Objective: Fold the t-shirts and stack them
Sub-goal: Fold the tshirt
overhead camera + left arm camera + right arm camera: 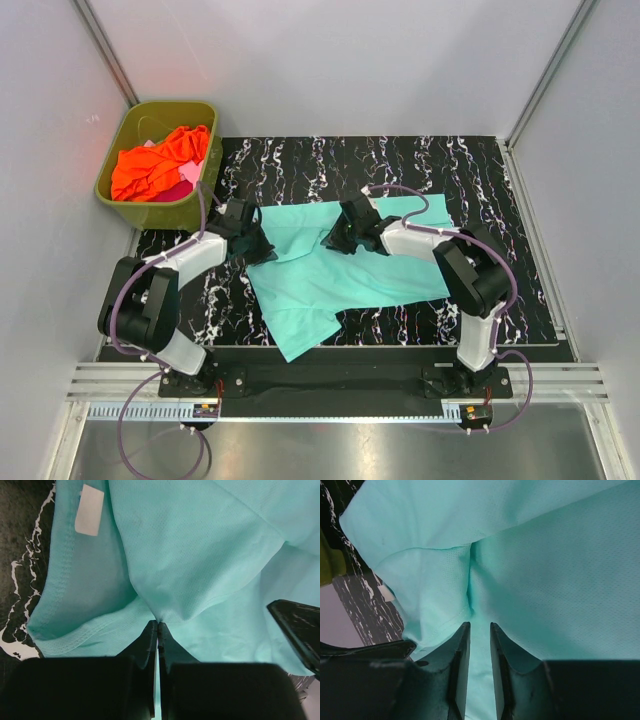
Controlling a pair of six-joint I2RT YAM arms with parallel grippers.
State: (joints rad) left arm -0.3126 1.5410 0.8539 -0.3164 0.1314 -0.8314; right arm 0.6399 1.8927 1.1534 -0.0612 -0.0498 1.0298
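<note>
The teal t-shirt [340, 272] lies partly spread on the black marbled mat, bunched up near its top middle. My left gripper [262, 243] is at the shirt's upper left edge and is shut on a pinch of teal cloth [200, 545], jaws pressed together [158, 625]. A white label [90, 510] shows inside the shirt. My right gripper [335, 238] is at the shirt's top middle. Its jaws stand slightly apart [480, 626] with teal cloth [545, 580] lying between them. The orange t-shirt [160, 160] and a pink one [162, 195] lie crumpled in the tub.
The olive-green tub [150, 213] stands off the mat's back left corner, close to my left arm; its edge shows in the right wrist view [327, 562]. The marbled mat [480, 170] is bordered by white walls on three sides.
</note>
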